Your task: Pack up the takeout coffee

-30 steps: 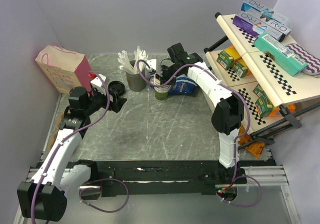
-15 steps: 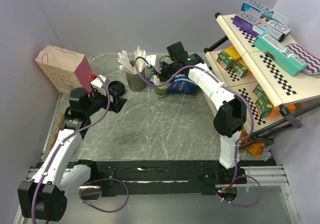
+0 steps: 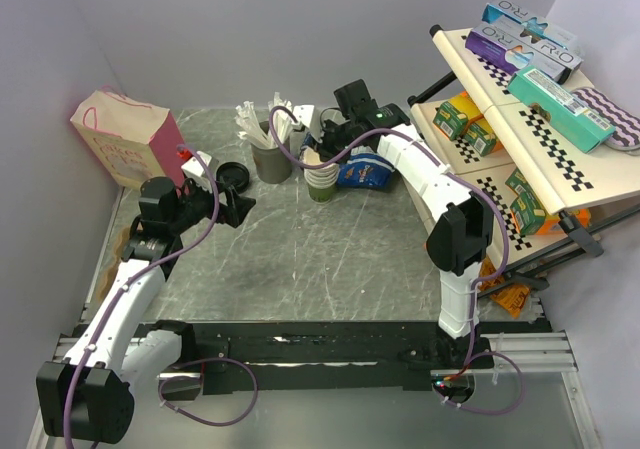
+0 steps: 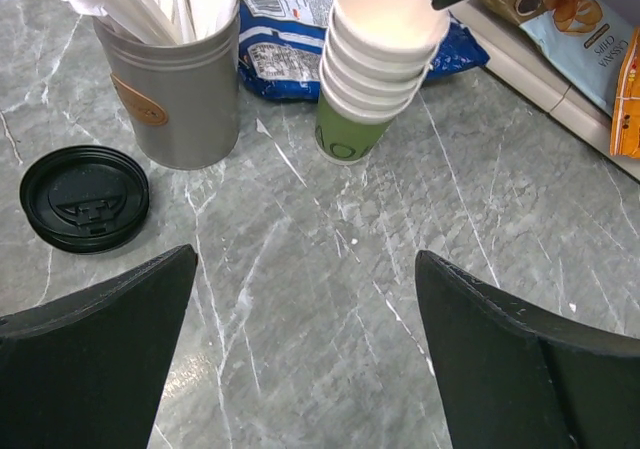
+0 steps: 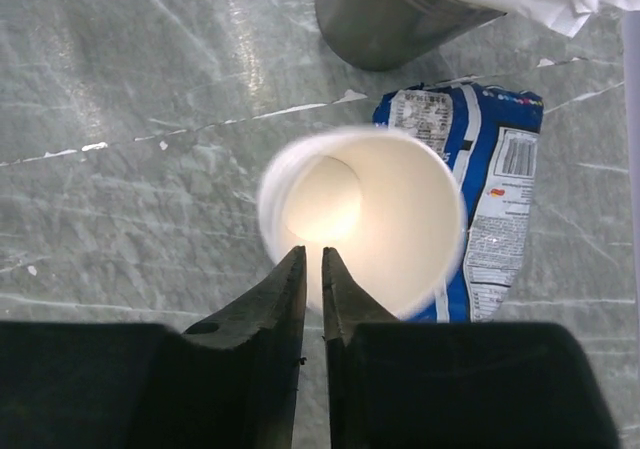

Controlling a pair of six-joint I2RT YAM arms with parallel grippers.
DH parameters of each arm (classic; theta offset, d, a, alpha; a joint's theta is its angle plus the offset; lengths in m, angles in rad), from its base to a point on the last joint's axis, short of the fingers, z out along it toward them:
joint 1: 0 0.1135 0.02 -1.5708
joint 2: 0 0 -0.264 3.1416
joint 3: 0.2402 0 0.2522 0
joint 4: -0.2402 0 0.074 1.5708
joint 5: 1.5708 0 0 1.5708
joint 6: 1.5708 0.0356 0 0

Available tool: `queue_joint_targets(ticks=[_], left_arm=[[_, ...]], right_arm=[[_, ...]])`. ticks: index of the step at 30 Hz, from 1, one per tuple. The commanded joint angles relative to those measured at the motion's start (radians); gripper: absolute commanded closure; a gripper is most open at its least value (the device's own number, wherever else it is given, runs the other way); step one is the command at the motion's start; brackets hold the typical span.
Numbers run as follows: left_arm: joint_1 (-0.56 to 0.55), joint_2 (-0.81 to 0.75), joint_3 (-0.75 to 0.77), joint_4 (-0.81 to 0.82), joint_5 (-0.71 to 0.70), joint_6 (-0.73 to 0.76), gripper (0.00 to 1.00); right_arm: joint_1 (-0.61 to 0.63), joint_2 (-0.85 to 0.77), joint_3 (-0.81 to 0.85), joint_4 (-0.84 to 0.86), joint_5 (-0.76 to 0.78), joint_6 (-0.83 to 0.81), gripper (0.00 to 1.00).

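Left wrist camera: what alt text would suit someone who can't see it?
A stack of cream paper cups, the bottom one green, stands on a grey table near a metal holder of white sticks and a loose black lid. The left gripper hangs open in front.

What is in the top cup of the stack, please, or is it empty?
Empty: both wrist views look into the top cup and show only its bare cream inside.

One cup stack [image 4: 375, 69], one loose lid [image 4: 84, 198], one pink bag [image 3: 125, 139]
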Motion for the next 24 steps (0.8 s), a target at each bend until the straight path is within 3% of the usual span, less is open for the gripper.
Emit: queue_joint_targets(ticks=[1, 4, 7, 17, 24], left_arm=[[0.004, -0.009, -0.003, 0.043, 0.020, -0.013, 0.03], [0.004, -0.009, -0.005, 0.041, 0.020, -0.013, 0.03], [0.004, -0.011, -0.011, 0.049, 0.020, -0.016, 0.03], [0.002, -0.003, 0.000, 0.037, 0.009, -0.004, 0.03], [0.005, 0.002, -0.006, 0.050, 0.008, -0.015, 0.03]], right_arm=[[0.005, -0.013, 0.043, -0.029, -0.047, 0.011, 0.74], [0.005, -0.068, 0.000, 0.020, -0.103, 0.005, 0.59], [0.013, -0.079, -0.022, 0.027, -0.113, -0.026, 0.53], [0.010, 0.015, 0.003, -0.016, -0.104, -0.043, 0.59], [0.013, 0.020, -0.008, -0.009, -0.104, -0.043, 0.68]])
